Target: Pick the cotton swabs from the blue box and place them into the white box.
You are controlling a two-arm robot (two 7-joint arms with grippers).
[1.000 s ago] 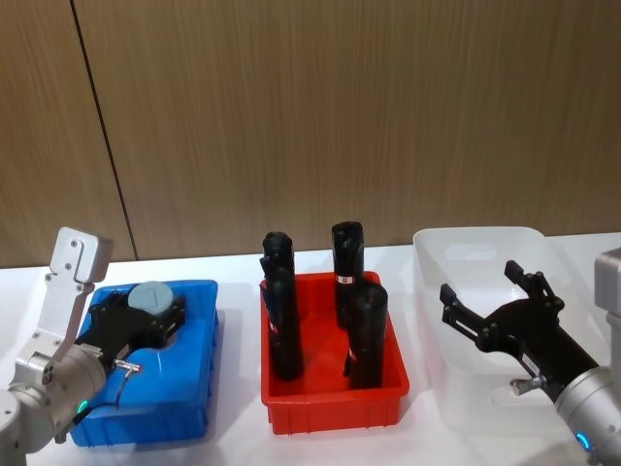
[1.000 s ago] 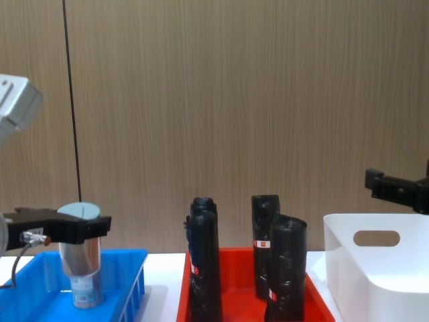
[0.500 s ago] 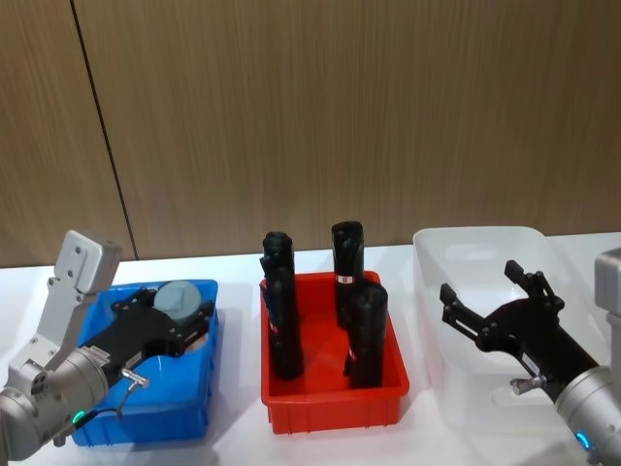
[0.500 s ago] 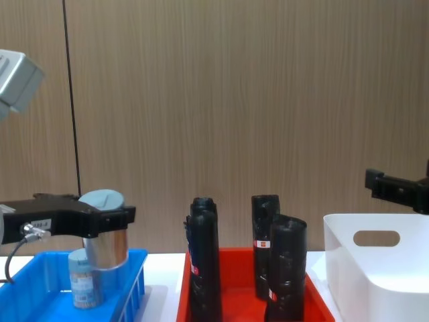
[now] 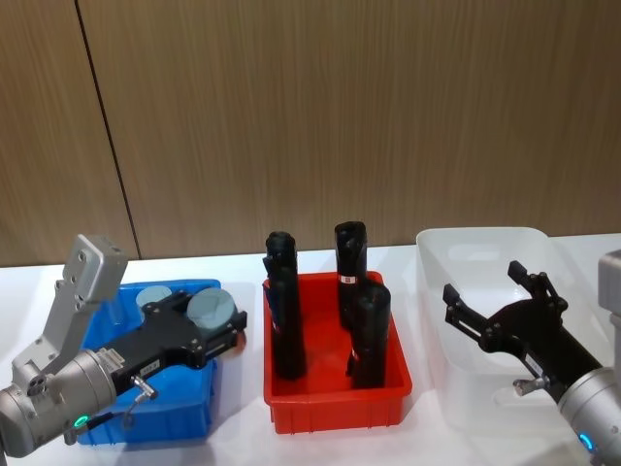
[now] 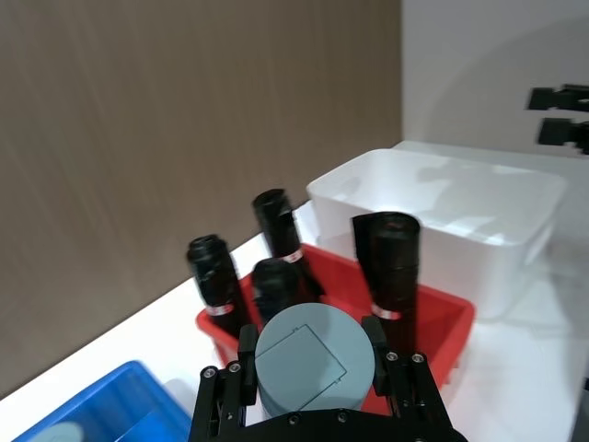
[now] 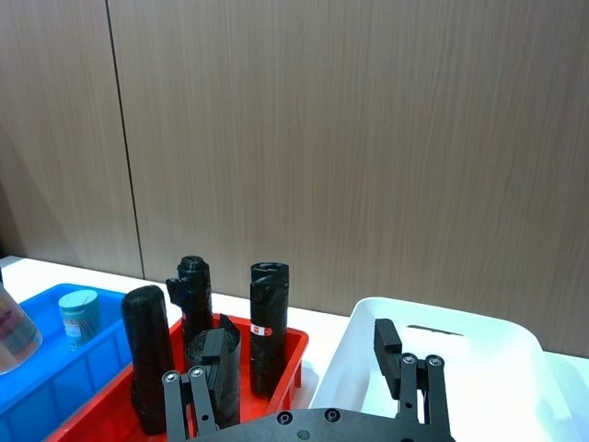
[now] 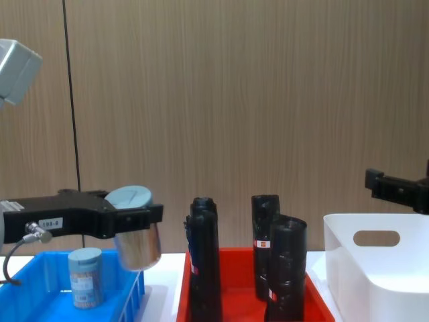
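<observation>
Head view: the left gripper (image 5: 215, 328) has its jaws clamped on a cotton swab tub (image 5: 208, 307), carried clear of the floor of the blue box (image 5: 146, 433) and hanging over that box's right wall, on the side facing the red crate (image 5: 335, 403). A second cotton swab tub (image 5: 153, 294) stands inside the blue box near its back wall, at the left end of the tabletop (image 5: 238, 408). The white box (image 5: 485, 237), at the right end, looks empty as far as its inside can be seen, so I judge the task barely begun: one tub is in transit, none delivered, one yet to be picked.

Between the two boxes, mid-tabletop, sits the red crate with tall black rolls (image 5: 283, 320) standing upright; their tops reach about the height of the carried tub in the chest view, so they lie in the path. The right gripper (image 5: 482, 282) hovers over the white box with jaws apart and could crowd the drop.
</observation>
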